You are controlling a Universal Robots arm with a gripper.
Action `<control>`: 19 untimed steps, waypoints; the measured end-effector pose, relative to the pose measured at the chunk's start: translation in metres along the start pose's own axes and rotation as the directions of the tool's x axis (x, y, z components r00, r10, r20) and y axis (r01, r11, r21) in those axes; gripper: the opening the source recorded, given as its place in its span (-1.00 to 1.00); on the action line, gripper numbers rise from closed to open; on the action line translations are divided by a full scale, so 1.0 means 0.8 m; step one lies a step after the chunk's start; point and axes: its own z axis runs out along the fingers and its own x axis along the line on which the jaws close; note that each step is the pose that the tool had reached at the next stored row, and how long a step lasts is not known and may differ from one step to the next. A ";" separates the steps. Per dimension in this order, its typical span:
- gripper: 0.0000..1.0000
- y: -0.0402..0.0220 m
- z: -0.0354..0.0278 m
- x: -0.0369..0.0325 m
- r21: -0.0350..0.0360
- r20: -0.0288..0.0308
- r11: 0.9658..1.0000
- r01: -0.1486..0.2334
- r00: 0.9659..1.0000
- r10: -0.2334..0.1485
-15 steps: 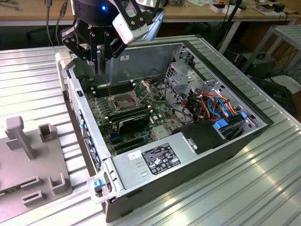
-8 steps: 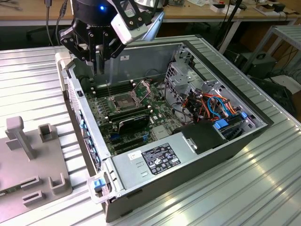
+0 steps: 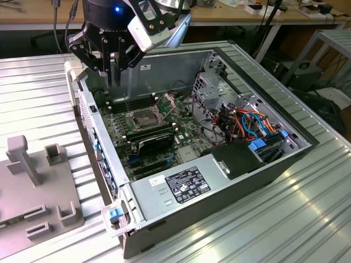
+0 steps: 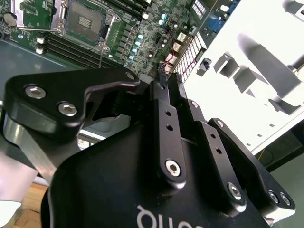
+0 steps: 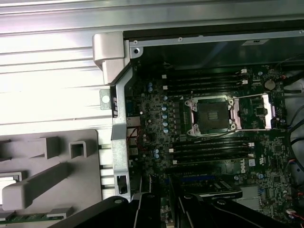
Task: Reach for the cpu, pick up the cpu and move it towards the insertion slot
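Gripper (image 3: pixel 112 76), mine, slightly open, above open computer case (image 3: pixel 181 219). Bare insertion slot (image 3: pixel 143 116) at 5 o'clock in exterior view. Pale patch in grey fixture (image 5: pixel 57 156), 7 o'clock, likely cpu (image 5: pixel 9 177): light, rigid, fragile. Grasp opposite edges.

insertion slot (image 3: pixel 143 116): square socket, silver metal frame, dark pin-grid centre exposed and unoccupied. Lies flat on the green motherboard (image 3: pixel 186 143) inside the open case (image 3: pixel 230 200), toward the exterior view's left. Both wrist views (image 5: pixel 211 116) (image 4: pixel 85 21) put it between two banks of long black memory slots (image 5: pixel 209 149). Hinged frame plate looks swung up on one side. Thin wire lever sticks up beside it.
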 end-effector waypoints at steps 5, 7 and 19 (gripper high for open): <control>-0.55 -0.0001 0.0000 0.0018 0.000 0.000 1.000 0.000 1.000 0.000; -0.55 -0.0002 -0.0001 0.0028 0.000 0.000 1.000 0.000 1.000 0.000; -0.55 -0.0018 -0.0006 0.0239 0.000 -0.001 1.000 0.000 1.000 0.000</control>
